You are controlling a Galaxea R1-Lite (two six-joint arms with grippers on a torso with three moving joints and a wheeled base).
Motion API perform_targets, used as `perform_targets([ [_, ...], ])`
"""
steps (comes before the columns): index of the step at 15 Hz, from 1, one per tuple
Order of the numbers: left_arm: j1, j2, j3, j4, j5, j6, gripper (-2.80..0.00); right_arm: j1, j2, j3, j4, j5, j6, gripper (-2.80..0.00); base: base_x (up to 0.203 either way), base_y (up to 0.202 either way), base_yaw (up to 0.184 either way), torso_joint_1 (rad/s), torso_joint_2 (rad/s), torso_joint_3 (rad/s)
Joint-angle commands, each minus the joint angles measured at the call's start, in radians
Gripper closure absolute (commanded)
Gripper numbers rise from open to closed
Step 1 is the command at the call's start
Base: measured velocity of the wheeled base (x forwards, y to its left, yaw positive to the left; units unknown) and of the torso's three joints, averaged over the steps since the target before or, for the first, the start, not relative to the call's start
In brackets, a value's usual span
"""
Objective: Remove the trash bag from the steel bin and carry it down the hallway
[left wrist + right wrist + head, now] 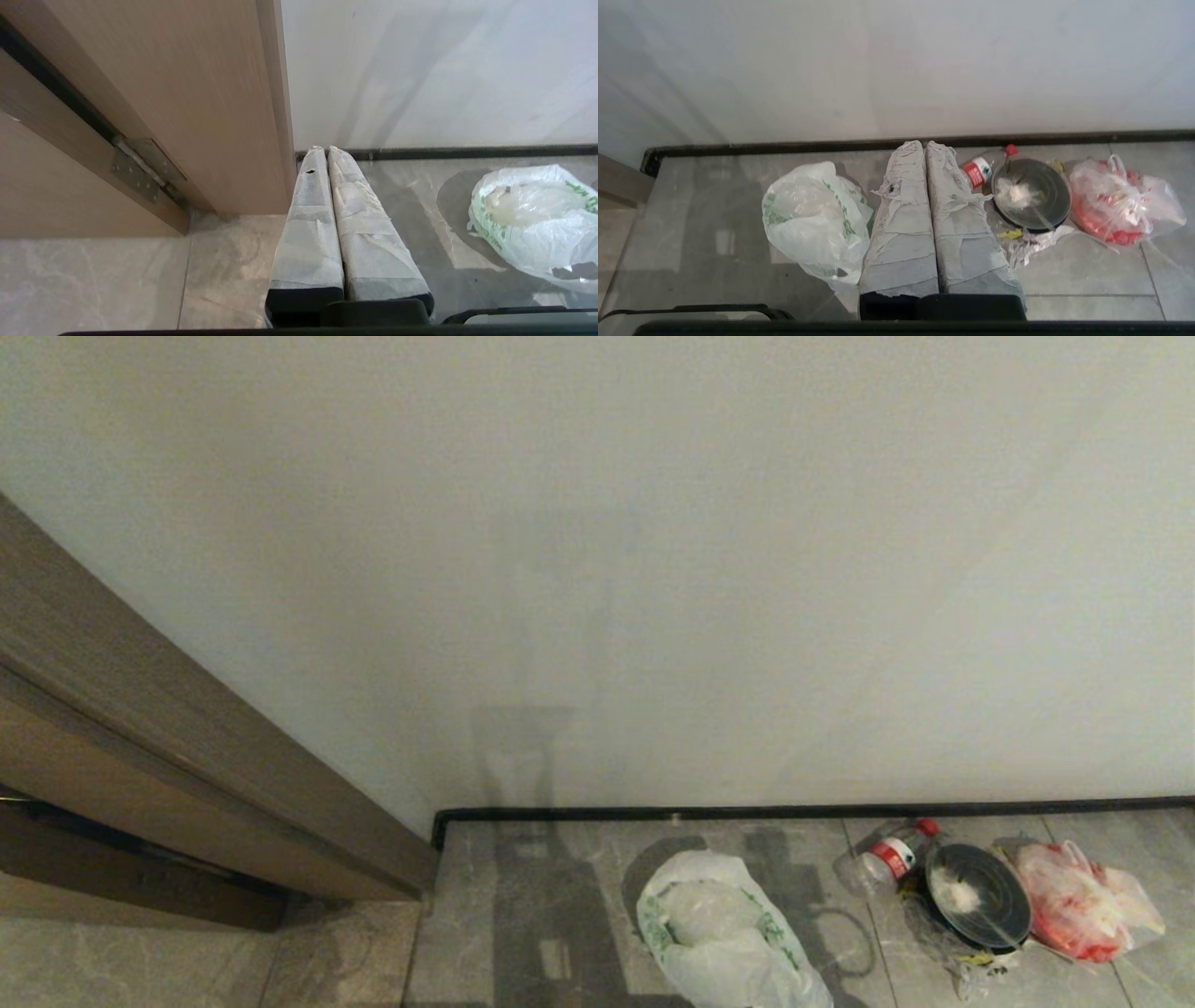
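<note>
Both grippers, left gripper (pixel 322 151) and right gripper (pixel 923 147), parked, fingers pressed together, holding nothing. Trash bag (pixel 815 219) lay on floor tiles (pixel 1087 275) just beside right fingers; steel bin unseen. Likely post-release pose.

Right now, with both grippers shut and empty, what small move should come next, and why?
Probably nothing more than backing away. The trash bag already lies on the hallway floor by the baseboard, apart from the plastic bottle and dark bowl. The right gripper and left gripper hold nothing.
</note>
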Motion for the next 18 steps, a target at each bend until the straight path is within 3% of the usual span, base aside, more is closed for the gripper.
perform_targets([
  [1, 0.0, 0.0, 0.0, 0.0, 0.001, 0.0, 0.0, 0.001, 0.002, 0.0, 0.0, -0.001, 0.0, 0.0, 0.0, 0.0, 0.0, 0.002, 0.01, 0.19],
  [18, 0.0, 0.0, 0.0, 0.0, 0.002, -0.002, 0.0, 0.0, 0.003, 0.0, 0.0, -0.001, -0.003, 0.0, 0.0, 0.0, 0.0, 0.002, 0.0, 0.204],
])
